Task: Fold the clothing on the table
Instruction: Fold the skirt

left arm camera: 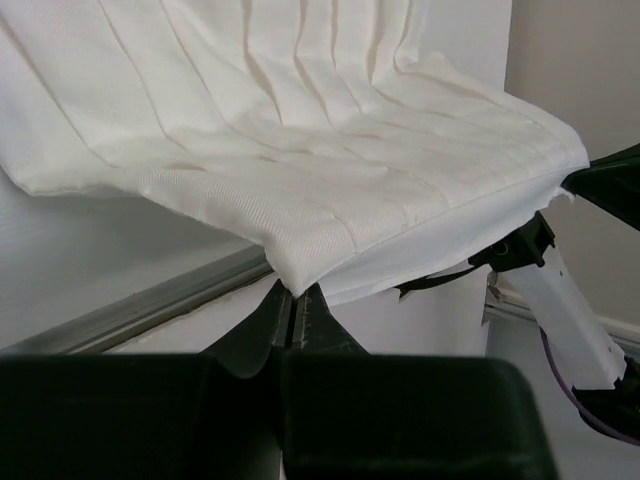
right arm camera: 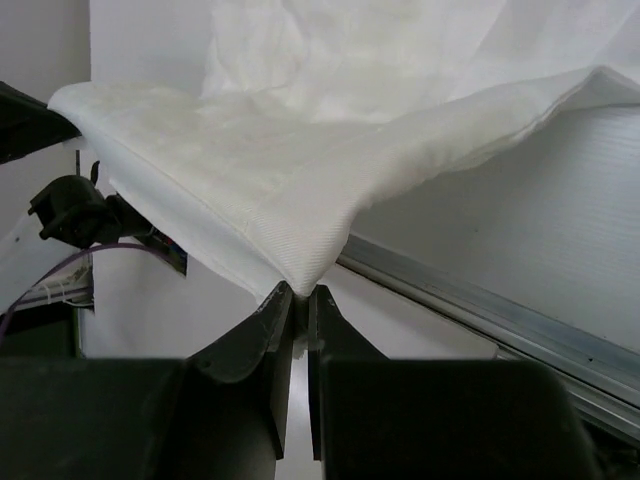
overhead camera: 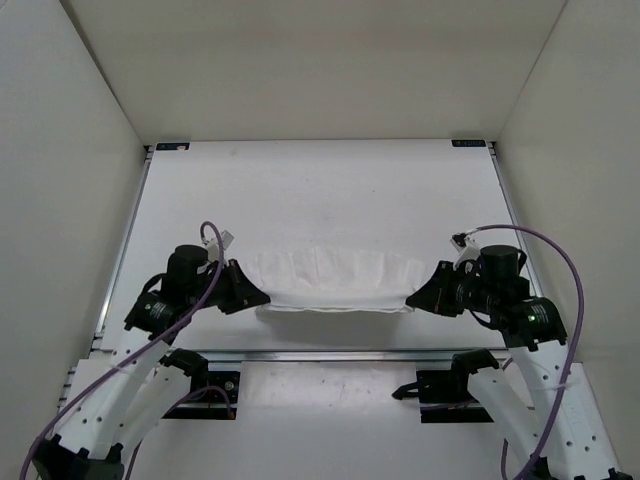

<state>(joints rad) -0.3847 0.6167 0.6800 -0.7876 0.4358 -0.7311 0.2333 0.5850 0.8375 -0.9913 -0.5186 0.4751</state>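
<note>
One piece of clothing (overhead camera: 335,280) was counted, a thin white cloth with soft lengthwise pleats, together with two arms, two grippers and two purple cables (overhead camera: 572,268), one looped at each wrist. The table (overhead camera: 320,190) was seen as a flat matte white surface, closed in on the left, right and far sides by plain white walls (overhead camera: 60,200). Two small dark corner brackets (overhead camera: 172,146) were counted at its far corners, and a single metal rail (overhead camera: 330,353) was seen running along its near edge. The clothing was held over the near part of the table, just beyond the rail and midway between left and right. Its long axis was laid from left to right, parallel to the rail, and its pleats ran from near to far. The near edge was stretched between the two grippers, with a slight sag in the middle and a shadow cast beneath it. Two layers were visible at that edge in both wrist views. Whether the far portion rested on the surface could not be told. The left gripper (overhead camera: 262,298) was pointed to the right, and its fingers were pinched together on the near left corner of the cloth. The right gripper (overhead camera: 410,300) was pointed to the left, facing the other, and its fingers were likewise clamped on the near right corner. In each wrist view the cloth was seen rising from the closed fingertips and spreading away towards the opposite arm.
</note>
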